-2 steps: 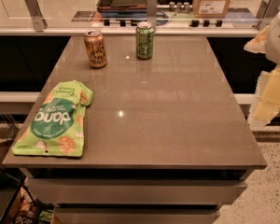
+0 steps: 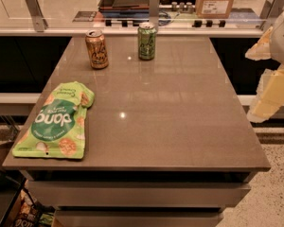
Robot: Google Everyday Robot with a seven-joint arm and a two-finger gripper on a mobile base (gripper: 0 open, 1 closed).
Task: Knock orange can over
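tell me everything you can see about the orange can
The orange can is a small orange-copper metal drink can with a silver top and dark script marks on its side. It stands upright on the grey table, near the far left corner. It is left of the green can and apart from it. Nothing touches it but the tabletop. The hand is beyond the table's right edge, well away from the can.
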